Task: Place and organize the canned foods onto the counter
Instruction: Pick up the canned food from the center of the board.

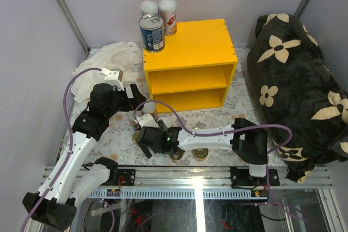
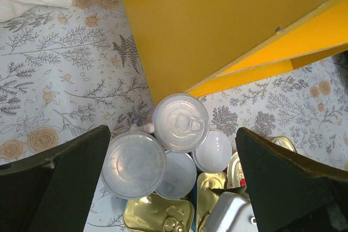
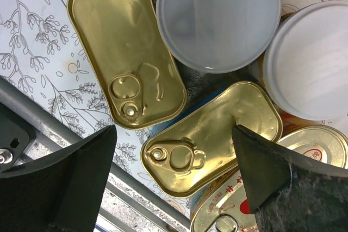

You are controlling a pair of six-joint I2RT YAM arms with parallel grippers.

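The yellow counter (image 1: 190,61) stands at the back centre. On its top left corner stand a blue-labelled steel can (image 1: 151,32) and two white-lidded cylinders (image 1: 167,16). More cans cluster on the floral floor in front of its left side. My left gripper (image 1: 137,97) is open and empty above several white-lidded cans (image 2: 180,121), beside the counter's side wall (image 2: 217,25). My right gripper (image 1: 145,148) is open and empty above a gold rectangular tin (image 3: 212,137). A second gold tin (image 3: 125,47), white lids (image 3: 217,17) and a red-lettered oval tin (image 3: 272,188) lie around it.
A crumpled white cloth (image 1: 109,58) lies left of the counter. A dark flower-patterned cushion (image 1: 293,80) fills the right side. A metal rail (image 1: 190,175) runs along the near edge, close under the right gripper. Two gold tins (image 1: 200,156) lie below the right arm.
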